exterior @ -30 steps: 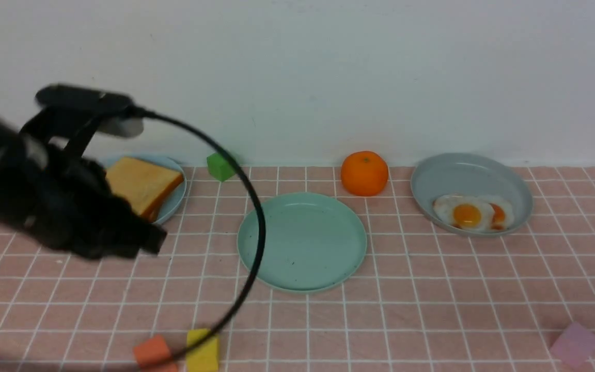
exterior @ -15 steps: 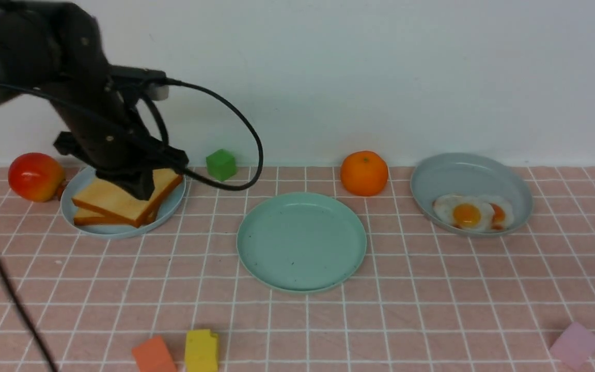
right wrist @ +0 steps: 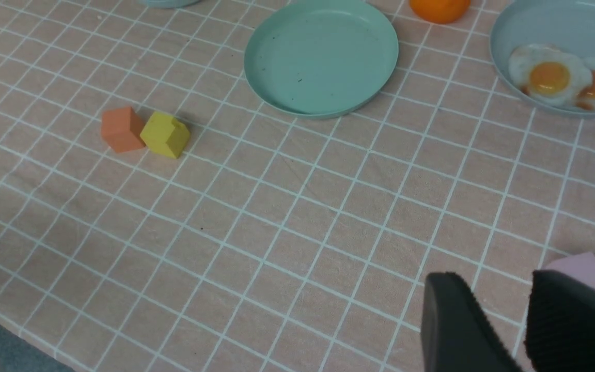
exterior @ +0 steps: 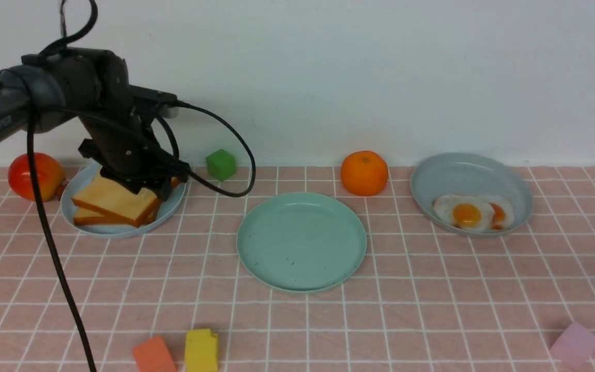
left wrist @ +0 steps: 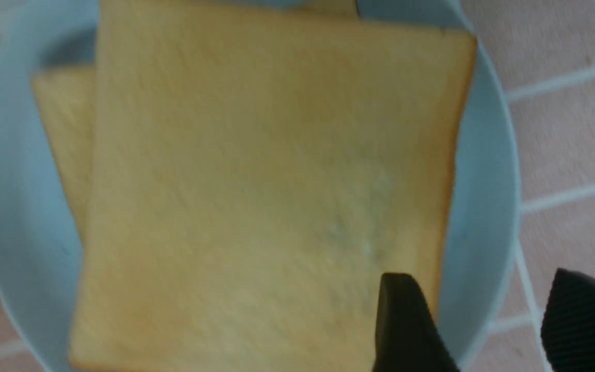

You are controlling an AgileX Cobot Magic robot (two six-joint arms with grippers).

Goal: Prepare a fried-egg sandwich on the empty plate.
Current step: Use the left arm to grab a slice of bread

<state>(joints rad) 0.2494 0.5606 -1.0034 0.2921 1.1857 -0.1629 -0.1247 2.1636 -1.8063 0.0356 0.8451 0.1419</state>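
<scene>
The left pincer (left wrist: 478, 289) is hanging over the stack of two square tan toast slices (exterior: 114, 201) lying on the pale blue round plate (exterior: 173, 204) at the table's far left. Its jaws are standing spread and empty, one finger above the top slice (left wrist: 271, 196) and the other reaching past the plate's rim. The right pincer (right wrist: 496, 289) is hovering above the pink tiled table (right wrist: 277, 232), jaws parted, holding nothing. The round mint-green speckled plate (exterior: 301, 242) is lying bare at the centre. The flat white fried egg with the yellow-orange yolk (exterior: 464, 213) is resting in the grey dish (exterior: 470, 173) to its right. Closing from here is risking a pinch on both slices at once, or the outer finger catching the rim and dragging the plate. A shallow edge grip could also be letting the slice droop and slip in transit.
</scene>
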